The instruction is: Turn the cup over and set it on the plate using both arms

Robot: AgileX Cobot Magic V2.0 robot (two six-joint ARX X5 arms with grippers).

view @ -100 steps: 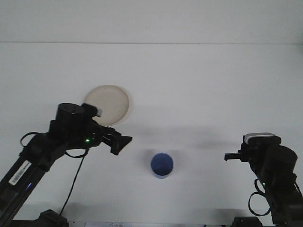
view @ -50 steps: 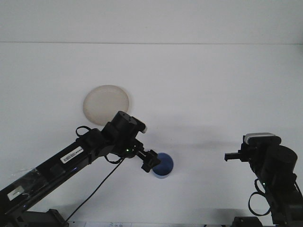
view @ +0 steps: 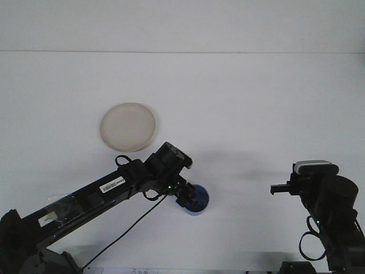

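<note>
We are looking at a wide white table that is filling most of the front view, its far edge running straight across near the top. Our left arm is the largest thing on it: it is stretching from the near-left corner diagonally toward the middle of the near edge, with a white barcode label on its upper link and a green light glowing near the wrist. Our right arm is standing folded at the near-right corner, well apart from everything else, with a pale camera block on top of its wrist.

The cream plate is lying left of centre, between the near and far edges, bare and apart from both arms. The blue cup is sitting near the middle of the near edge, well apart from the plate; only its right side is showing. The left gripper is lying over the cup's left side, and we cannot tell whether its fingers are parted or clamped on the cup. The right gripper is pointing toward the cup from the right, and its fingers are too small and dark for us to tell their state.
</note>
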